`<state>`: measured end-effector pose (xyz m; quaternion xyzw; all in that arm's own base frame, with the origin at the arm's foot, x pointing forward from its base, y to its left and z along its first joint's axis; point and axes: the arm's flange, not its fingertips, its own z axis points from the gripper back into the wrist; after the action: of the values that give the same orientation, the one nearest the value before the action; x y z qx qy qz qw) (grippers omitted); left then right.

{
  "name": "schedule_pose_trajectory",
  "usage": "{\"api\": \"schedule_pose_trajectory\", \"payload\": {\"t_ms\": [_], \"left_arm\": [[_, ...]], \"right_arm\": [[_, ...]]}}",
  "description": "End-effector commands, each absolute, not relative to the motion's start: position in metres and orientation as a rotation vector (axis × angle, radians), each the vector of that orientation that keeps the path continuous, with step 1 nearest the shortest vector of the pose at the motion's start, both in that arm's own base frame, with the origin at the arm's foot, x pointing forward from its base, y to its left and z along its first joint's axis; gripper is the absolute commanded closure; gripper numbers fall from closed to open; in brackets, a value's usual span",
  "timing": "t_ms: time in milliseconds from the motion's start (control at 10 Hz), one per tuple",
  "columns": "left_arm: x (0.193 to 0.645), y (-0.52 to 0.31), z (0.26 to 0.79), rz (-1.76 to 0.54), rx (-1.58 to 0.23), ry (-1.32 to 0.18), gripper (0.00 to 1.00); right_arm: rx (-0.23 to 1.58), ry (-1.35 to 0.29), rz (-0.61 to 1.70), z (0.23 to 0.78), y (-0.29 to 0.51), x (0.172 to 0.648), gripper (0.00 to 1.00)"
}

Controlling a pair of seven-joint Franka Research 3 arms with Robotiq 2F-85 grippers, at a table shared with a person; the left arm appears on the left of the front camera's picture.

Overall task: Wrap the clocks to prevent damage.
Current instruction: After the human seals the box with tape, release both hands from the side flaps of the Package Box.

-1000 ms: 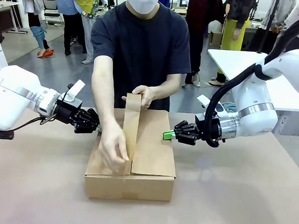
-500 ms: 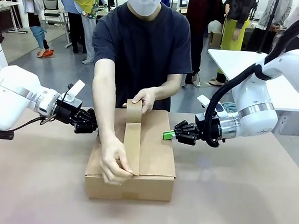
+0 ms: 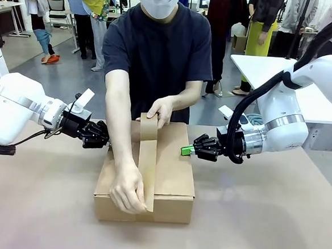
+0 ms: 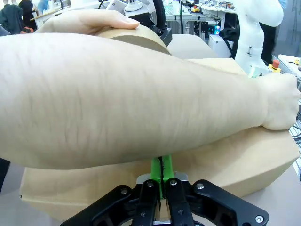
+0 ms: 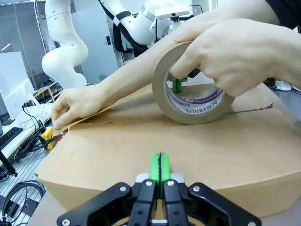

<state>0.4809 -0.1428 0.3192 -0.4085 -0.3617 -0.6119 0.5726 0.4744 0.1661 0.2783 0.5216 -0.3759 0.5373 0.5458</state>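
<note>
Cardboard box (image 3: pixel 168 176) mid-table, flaps down; clocks presumably inside (unseen). Tape strip (image 3: pixel 147 163) spans the top seam — front-edge pressing and cutting from the tape roll (image 5: pixel 193 94) remain. Left gripper (image 3: pixel 103 138) and right gripper (image 3: pixel 188 150) pressed together, empty, bracing box sides.

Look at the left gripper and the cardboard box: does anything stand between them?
Nothing visible does. The left gripper, jaws shut, has its green fingertips right at the side of the cardboard box. The person's forearm crosses just above the gripper, over the box top, not between the two.
</note>
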Motion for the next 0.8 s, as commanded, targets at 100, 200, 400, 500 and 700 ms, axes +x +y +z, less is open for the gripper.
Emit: {"api": "schedule_pose_trajectory", "payload": {"t_ms": [100,200,400,500,700], "left_arm": [[0.4817,-0.1425,0.3154,-1.432,-0.953,-0.844,1.0],[0.4817,-0.1425,0.3154,-1.432,-0.953,-0.844,1.0],[0.4817,-0.1425,0.3154,-1.432,-0.953,-0.844,1.0],[0.4817,-0.1425,0.3154,-1.432,-0.953,-0.844,1.0],[0.4817,-0.1425,0.3154,-1.432,-0.953,-0.844,1.0]], "right_arm": [[1.225,-0.886,1.265,0.2765,0.1671,0.473,0.99],[1.225,-0.886,1.265,0.2765,0.1671,0.473,0.99],[1.225,-0.886,1.265,0.2765,0.1671,0.473,0.99],[1.225,-0.886,1.265,0.2765,0.1671,0.473,0.99],[1.225,-0.886,1.265,0.2765,0.1671,0.473,0.99]]}}
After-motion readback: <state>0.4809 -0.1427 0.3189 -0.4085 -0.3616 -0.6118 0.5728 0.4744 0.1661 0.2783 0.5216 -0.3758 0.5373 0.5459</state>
